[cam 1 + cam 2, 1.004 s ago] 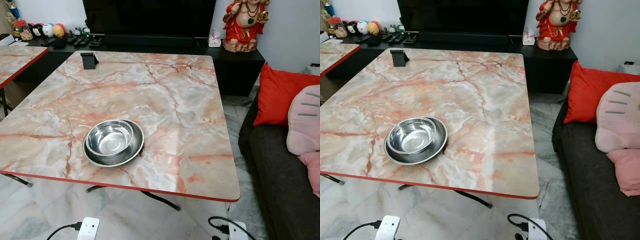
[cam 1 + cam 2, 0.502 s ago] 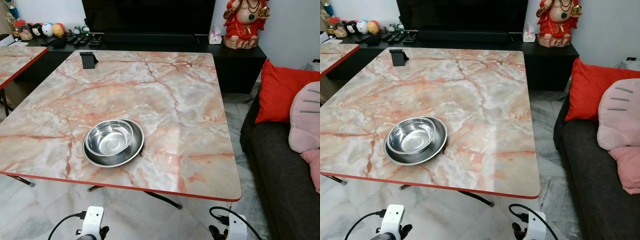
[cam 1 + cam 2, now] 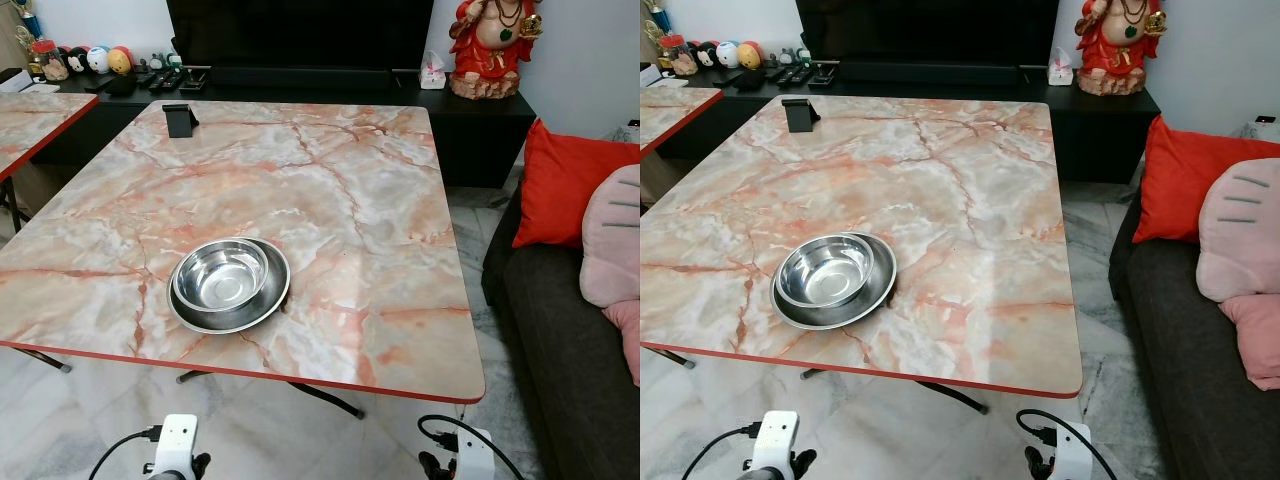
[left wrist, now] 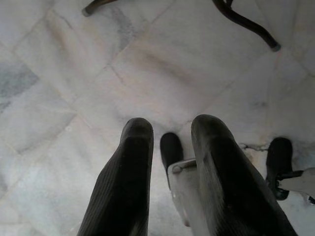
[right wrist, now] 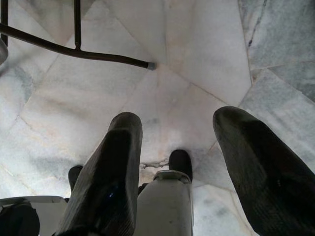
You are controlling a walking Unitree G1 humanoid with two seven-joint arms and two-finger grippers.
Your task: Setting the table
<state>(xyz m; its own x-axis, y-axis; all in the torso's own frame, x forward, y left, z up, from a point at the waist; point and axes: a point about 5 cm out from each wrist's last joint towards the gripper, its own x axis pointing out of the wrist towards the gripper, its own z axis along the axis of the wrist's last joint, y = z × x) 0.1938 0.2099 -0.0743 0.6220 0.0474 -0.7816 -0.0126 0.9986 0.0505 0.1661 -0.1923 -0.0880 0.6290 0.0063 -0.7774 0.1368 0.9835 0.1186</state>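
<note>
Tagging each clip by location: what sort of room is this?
Most likely a home living room: a marble-patterned folding table holding a steel bowl on a plate, a large TV on a black console, and a dark sofa with cushions.

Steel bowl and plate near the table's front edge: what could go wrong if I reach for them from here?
1. The shiny steel bowl sits nested in the steel plate, off-centre toward its left rim; lifting one could drag or tip the other.
2. The stack lies close to the red-trimmed front edge of the marble-patterned table, so a nudge toward the robot might send it to the floor.
3. Both grippers, left and right, hang open at about table height; moving them forward could hit the table's edge.
</note>
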